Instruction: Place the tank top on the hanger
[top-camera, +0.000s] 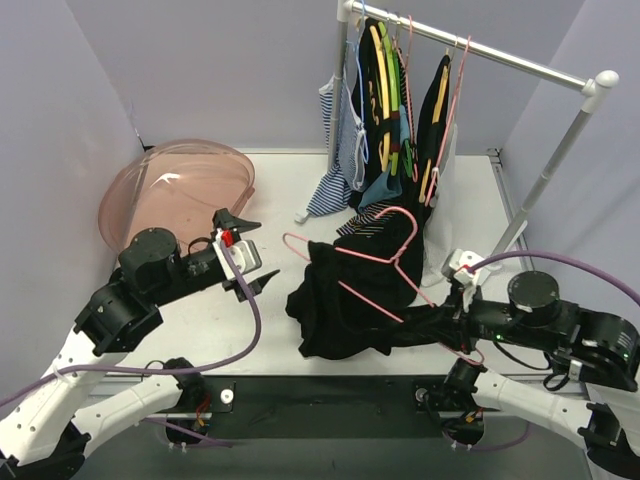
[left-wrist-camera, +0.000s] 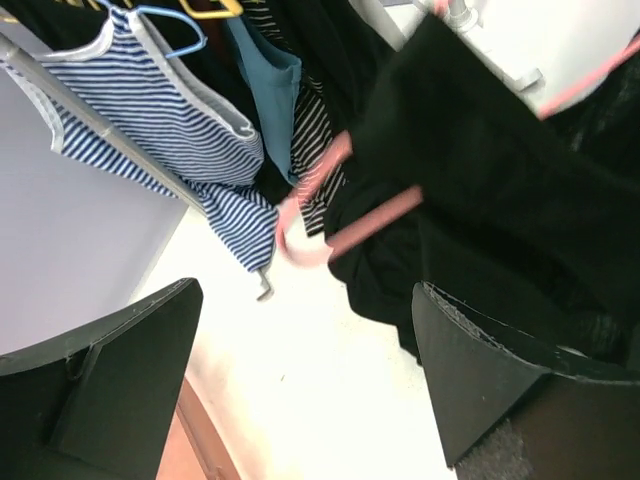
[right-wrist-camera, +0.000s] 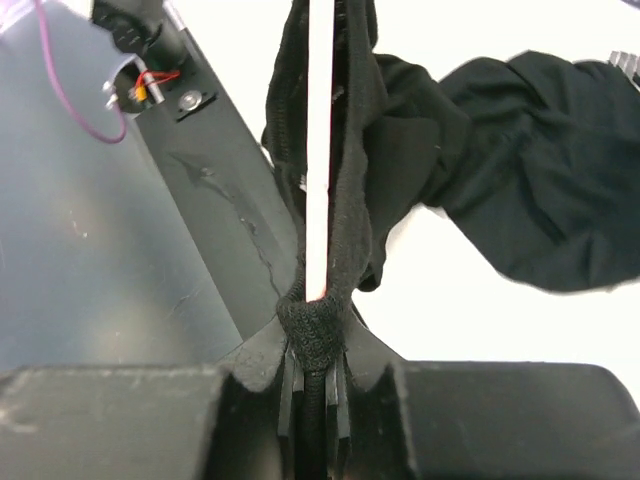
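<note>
A clothes rack (top-camera: 480, 48) at the back holds hung garments. A pink translucent tub (top-camera: 180, 185) lies tipped at rear left. The black tank top (top-camera: 345, 305) hangs bunched over the table (top-camera: 275, 180), with the pink hanger (top-camera: 385, 240) across it. The right gripper (right-wrist-camera: 315, 340) pinches both. The left gripper (top-camera: 245, 260) hangs spread nearby.

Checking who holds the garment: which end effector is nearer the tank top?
Right. The right end effector is clamped on the tank top and hanger; the left end effector is open, apart, left of it.
</note>
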